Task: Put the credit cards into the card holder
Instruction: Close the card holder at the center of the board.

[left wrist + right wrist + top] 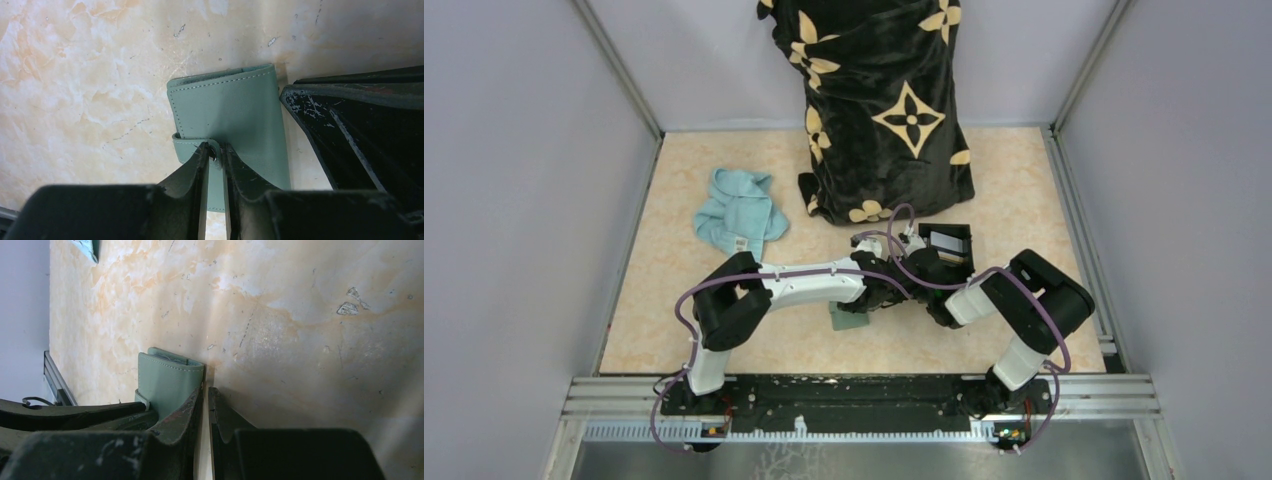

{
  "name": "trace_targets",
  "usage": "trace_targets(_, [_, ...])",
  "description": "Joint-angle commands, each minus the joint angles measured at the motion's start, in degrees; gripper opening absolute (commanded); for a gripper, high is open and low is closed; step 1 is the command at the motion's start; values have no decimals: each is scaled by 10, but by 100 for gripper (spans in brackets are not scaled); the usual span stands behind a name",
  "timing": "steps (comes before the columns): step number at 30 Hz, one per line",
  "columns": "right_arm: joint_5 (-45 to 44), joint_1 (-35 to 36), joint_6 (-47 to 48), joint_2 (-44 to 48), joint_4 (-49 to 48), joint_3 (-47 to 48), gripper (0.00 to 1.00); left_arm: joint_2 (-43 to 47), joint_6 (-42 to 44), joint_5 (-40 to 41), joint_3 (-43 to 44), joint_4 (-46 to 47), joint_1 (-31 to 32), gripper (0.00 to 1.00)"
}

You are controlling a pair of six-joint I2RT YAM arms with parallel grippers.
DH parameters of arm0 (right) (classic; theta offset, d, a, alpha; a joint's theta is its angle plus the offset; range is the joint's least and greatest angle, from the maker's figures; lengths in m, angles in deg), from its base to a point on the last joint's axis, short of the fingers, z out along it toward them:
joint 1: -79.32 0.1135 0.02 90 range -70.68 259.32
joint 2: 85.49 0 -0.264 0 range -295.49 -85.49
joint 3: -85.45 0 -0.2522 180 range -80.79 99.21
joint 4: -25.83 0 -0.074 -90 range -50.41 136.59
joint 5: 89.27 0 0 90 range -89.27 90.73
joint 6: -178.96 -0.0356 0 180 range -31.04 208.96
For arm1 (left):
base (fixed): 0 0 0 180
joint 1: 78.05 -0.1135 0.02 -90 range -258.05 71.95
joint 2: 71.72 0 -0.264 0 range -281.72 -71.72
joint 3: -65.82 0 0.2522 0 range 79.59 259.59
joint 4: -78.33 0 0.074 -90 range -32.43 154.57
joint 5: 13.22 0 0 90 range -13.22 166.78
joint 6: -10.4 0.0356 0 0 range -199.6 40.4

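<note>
So the sage-green wallet (235, 115) is lying closed and flat on the table (75, 100), right in front of the left jaws. Those are squeezed down on the wallet's little strap: the fingertips (200, 160) have the tab and its snap between them, with barely a sliver of gap.

The right jaws come in from the other side. One fingertip (192, 405) sits against the wallet's edge, so the wallet is just off to their left, not between them. They're almost pressed together too, just a thin slit, and I can't make out anything in it.

Just past both sets of jaws there's a black box (954, 245) with something pale inside, too small to tell what. Well apart from the left jaws, a light blue cloth (739, 215) lies crumpled. Beyond that a black blanket (889, 110) with tan flowers hangs at the back. The table is a scuffed cream-orange marbled top, boxed in by plain grey walls (514, 200).
</note>
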Motion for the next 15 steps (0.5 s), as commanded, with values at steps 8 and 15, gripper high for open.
trace_targets(8, [-37, 100, 30, -30, 119, 29, 11, 3, -10, 2, 46, 211, 58, 19])
trace_targets(15, [-38, 100, 29, -29, 119, 28, 11, -9, -14, -5, 48, 216, 64, 12])
